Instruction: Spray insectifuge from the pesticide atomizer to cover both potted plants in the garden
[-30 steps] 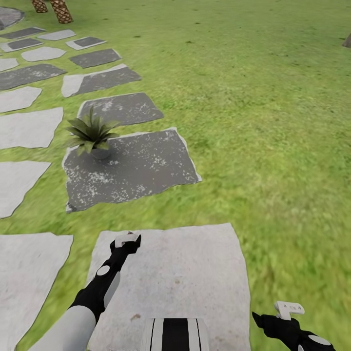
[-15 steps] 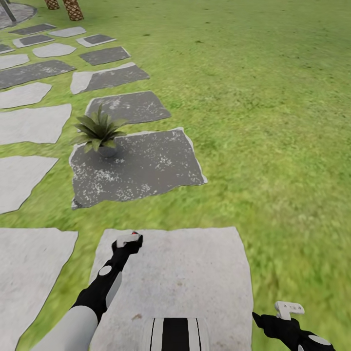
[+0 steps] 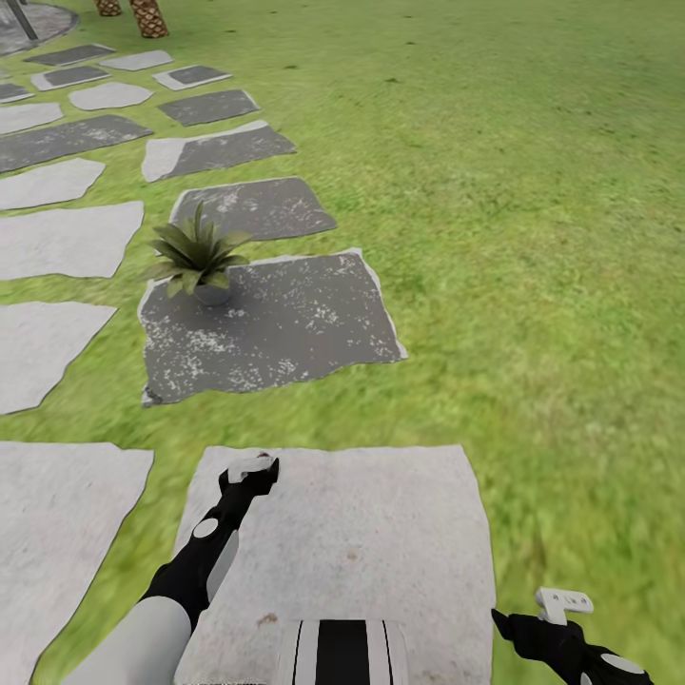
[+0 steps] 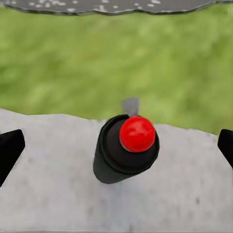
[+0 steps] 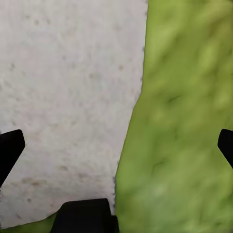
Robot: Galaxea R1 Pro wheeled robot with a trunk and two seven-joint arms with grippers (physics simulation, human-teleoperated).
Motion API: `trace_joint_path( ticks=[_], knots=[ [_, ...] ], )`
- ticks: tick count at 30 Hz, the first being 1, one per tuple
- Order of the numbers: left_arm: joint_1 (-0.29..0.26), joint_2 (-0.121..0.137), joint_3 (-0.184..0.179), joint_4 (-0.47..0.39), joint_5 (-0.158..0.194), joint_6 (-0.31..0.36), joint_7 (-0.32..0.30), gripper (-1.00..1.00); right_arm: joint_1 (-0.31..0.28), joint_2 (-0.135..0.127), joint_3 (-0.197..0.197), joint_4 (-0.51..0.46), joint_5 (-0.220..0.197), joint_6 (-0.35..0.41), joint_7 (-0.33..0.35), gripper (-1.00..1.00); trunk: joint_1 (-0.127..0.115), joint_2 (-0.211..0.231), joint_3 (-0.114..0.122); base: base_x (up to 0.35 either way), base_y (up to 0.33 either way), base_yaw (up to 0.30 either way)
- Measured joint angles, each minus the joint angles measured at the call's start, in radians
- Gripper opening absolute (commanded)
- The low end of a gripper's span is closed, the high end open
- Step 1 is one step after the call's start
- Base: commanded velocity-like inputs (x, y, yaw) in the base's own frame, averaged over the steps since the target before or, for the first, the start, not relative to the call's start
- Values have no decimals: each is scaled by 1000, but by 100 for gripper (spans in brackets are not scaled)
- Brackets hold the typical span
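Note:
The pesticide atomizer (image 4: 127, 150), a dark bottle with a red top, stands on a light stone slab (image 3: 362, 533) near its grass edge, seen from above. My left gripper (image 3: 251, 466) hangs over it, open, one finger on each side and neither touching it. One potted plant (image 3: 197, 255), a rosette of pointed green leaves in a small grey pot, sits on the corner of a dark slab (image 3: 285, 323) ahead and slightly left of that gripper. My right gripper (image 3: 563, 601) is open and empty, low at the right, over the slab's edge and the lawn.
Grey stone slabs (image 3: 67, 238) run away to the far left across the lawn (image 3: 533, 238) of the garden. Scaly palm trunks (image 3: 147, 17) and part of a round patio (image 3: 29, 24) stand at the far left end. Open grass lies to the right.
The whole picture has shifted a little, the plant and slabs sliding right, so the camera has turned. Both arms hold the same place in the picture.

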Motion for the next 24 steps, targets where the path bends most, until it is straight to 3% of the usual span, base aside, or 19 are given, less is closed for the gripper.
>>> trace_joint_path(
  ticks=[24],
  knots=[
    [0,-14,0,1,0,0,0,100,0,-1,1,0,0,0,0,100,0,0,-5,43,-51,41]
  ],
)
